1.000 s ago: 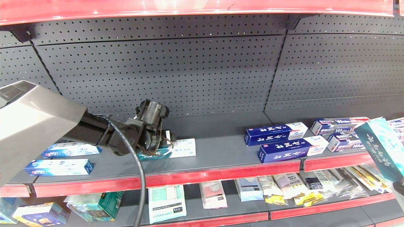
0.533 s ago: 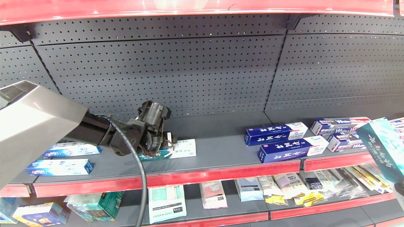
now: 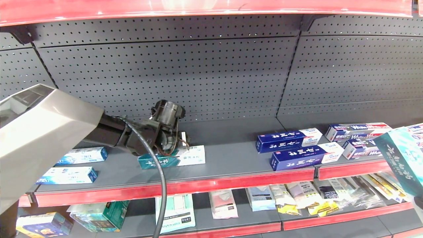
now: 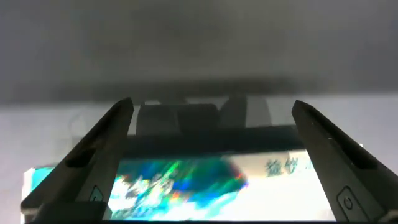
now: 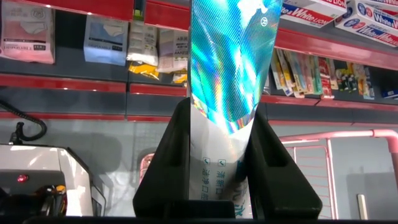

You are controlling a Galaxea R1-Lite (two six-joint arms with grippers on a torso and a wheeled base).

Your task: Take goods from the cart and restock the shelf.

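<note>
- Left gripper [image 3: 176, 145]: poised over the middle of the teal toothpaste carton [image 3: 172, 159], at the carton's far side. Its fingers [image 4: 99, 162] are spread wide and grip nothing. Whether a fingertip touches the carton cannot be told.
- Key relation: the carton lies flat on the grey shelf [image 3: 231, 162], directly below and in front of the open jaws. Its long axis runs left to right, parallel to the red front strip [image 3: 172, 188]. In the left wrist view the carton spans the gap between the two fingers.
- Judgement: the carton appears placed. A withdrawal should lift clear before pulling back toward the near side, or a finger may drag the carton askew.
- Carton appearance: a long, slim rectangular box, teal over its left part and white toward its right end, with a shimmering foil face.
- Right gripper [image 5: 225, 180]: closed on a second foil carton [image 5: 233, 56], held tilted at the near right, in front of the shelf and well apart from the left arm.
- Judgement: the right arm is nearer the blue toothpaste boxes [image 3: 305, 157]; the bare stretch between them and the placed carton looks like a possible slot.
</note>
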